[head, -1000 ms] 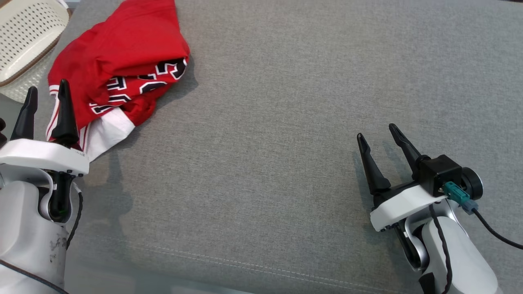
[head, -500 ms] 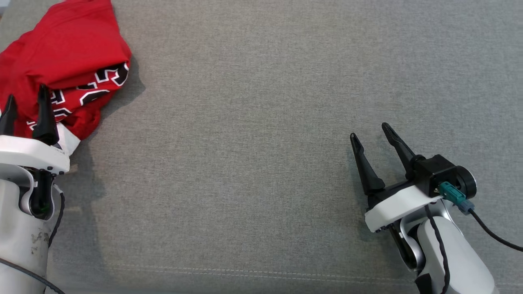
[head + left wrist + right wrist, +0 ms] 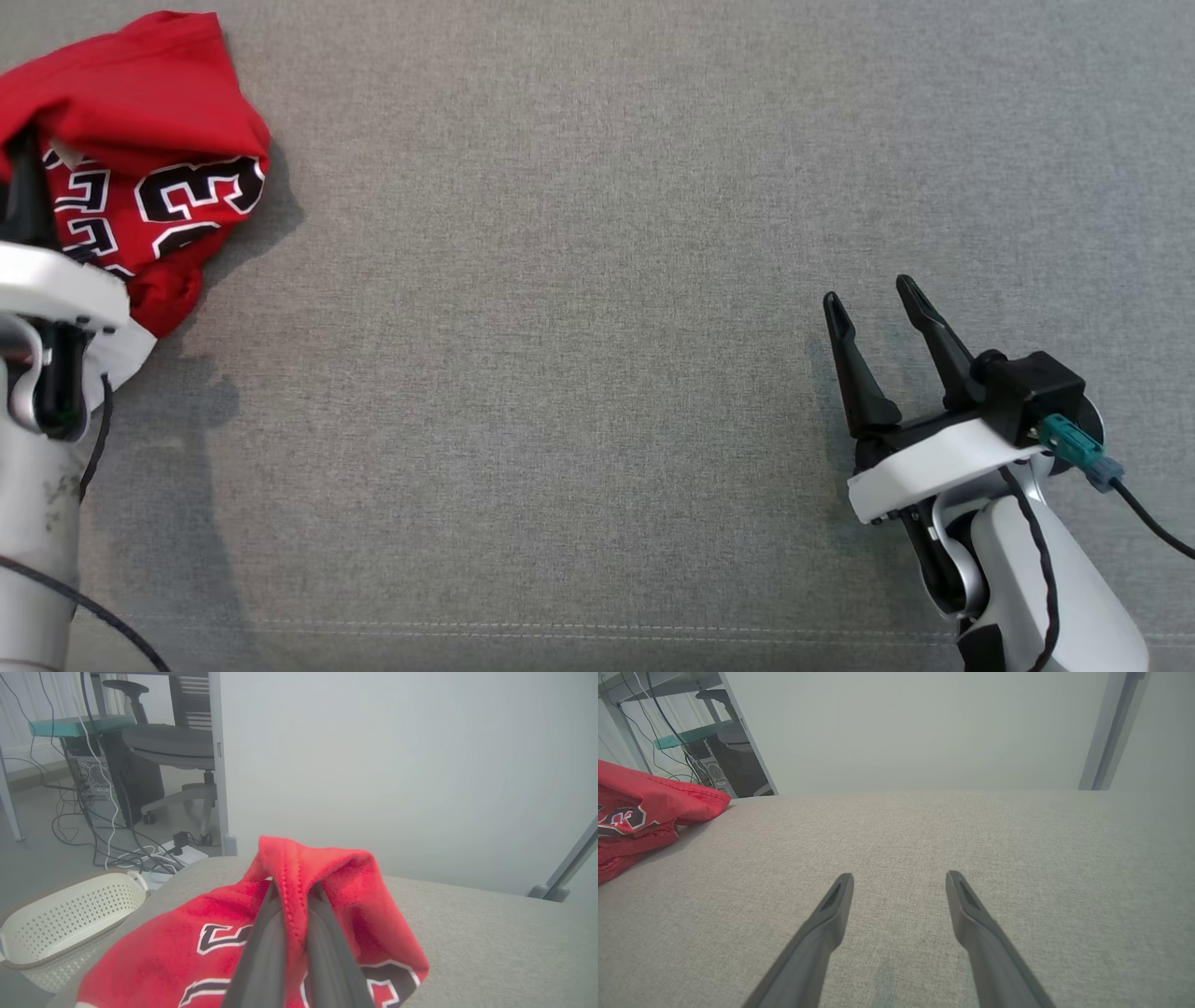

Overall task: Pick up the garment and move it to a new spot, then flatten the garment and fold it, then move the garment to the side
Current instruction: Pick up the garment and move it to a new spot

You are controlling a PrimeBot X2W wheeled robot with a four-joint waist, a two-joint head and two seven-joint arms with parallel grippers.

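Note:
The garment is a red jersey with black-and-white lettering, bunched at the far left of the grey cushioned surface. My left gripper reaches into its left side. In the left wrist view the left gripper is shut on a raised fold of the garment, with red cloth pinched between the two fingers. My right gripper is open at the lower right, far from the cloth. In the right wrist view the right gripper holds nothing, and the garment lies at the left edge.
A white perforated basket sits below the surface's left edge. Behind it are an office chair, a computer tower and floor cables. A stitched seam runs near the surface's front edge.
The camera has swung, shifting the garment left and the basket out of the head view. My left gripper has pushed into the garment and shut on a fold, which now stands raised. The right gripper is unchanged.

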